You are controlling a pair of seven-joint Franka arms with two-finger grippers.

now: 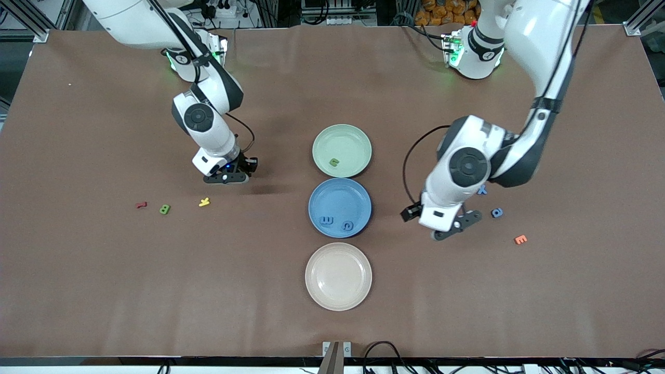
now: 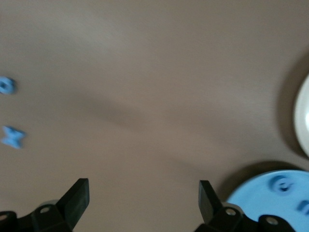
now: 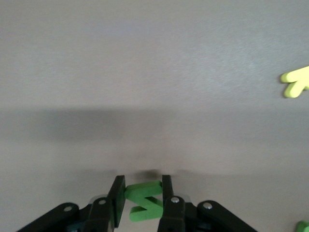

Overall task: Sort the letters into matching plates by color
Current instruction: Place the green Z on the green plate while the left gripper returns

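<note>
Red letter [image 1: 141,205], green letter [image 1: 164,209], yellow letter [image 1: 204,202]: loose on worktop [image 1: 104,285]. Right gripper [image 3: 140,199]: above them, jaws clenched on a green Z letter [image 3: 145,199]. Green plate [image 1: 358,136]: one green letter. Blue plate [image 1: 337,195]: two blue letters. Beige plate [image 1: 337,298]. Left gripper [image 2: 144,200]: jaws released, above worktop. Blue, orange letters nearby.

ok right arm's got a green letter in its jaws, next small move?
Probably carry it over to the pale green plate and release. The right gripper is shut on the green letter over bare table, and one green letter already lies in that plate.
</note>
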